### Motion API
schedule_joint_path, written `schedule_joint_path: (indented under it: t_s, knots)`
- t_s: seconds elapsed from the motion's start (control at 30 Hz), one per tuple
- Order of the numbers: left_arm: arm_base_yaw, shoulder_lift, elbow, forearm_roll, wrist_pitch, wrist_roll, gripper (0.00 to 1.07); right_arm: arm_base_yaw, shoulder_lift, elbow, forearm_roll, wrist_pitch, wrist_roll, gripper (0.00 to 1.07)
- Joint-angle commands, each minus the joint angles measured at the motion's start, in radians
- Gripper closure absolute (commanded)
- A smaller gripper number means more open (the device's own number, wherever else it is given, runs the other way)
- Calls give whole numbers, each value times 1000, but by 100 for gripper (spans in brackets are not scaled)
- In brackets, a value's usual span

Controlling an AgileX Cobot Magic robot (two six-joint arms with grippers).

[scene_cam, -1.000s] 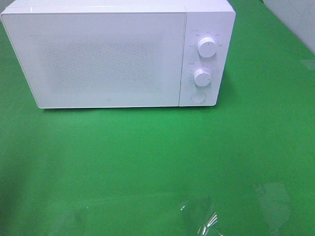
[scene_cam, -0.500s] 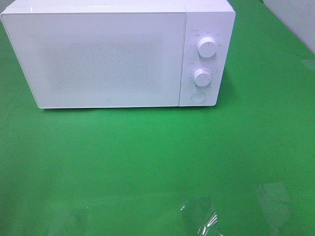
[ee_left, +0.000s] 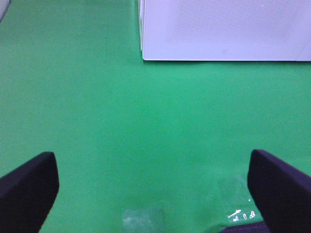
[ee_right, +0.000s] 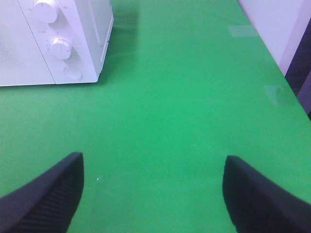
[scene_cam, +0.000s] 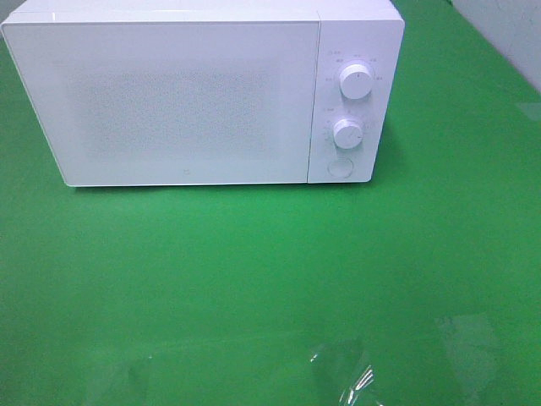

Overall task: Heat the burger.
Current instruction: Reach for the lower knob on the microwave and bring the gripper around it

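The burger is out of view in every frame. A white microwave (scene_cam: 186, 93) stands at the back of the green table with its door shut; its two knobs (scene_cam: 356, 82) and a round button (scene_cam: 339, 167) sit on the right panel. My left gripper (ee_left: 150, 194) is open, dark fingers (ee_left: 29, 187) wide apart over bare green cloth, well short of the microwave's lower left corner (ee_left: 146, 53). My right gripper (ee_right: 153, 194) is also open with nothing between its fingers (ee_right: 48, 194), off to the right of the microwave's control panel (ee_right: 60, 48).
The green table cover (scene_cam: 254, 279) fills the foreground, with shiny reflections (scene_cam: 347, 372) near the front edge. A pale wall (ee_right: 277, 24) and the table's right edge (ee_right: 286, 82) run along the right side. Neither arm shows in the exterior high view.
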Motion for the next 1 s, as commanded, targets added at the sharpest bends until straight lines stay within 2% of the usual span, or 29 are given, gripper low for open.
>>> schedule_joint_path:
  t_s: [0.03, 0.2, 1.0]
  knots:
    - [2, -37, 4, 3, -3, -6, 9, -6, -25, 2, -1, -7, 2, 32]
    - [2, -91, 4, 6, -3, -6, 9, -6, -25, 2, -1, -7, 2, 32]
    - [2, -88, 4, 7, -3, -6, 10, -6, -25, 2, -1, -8, -1, 32]
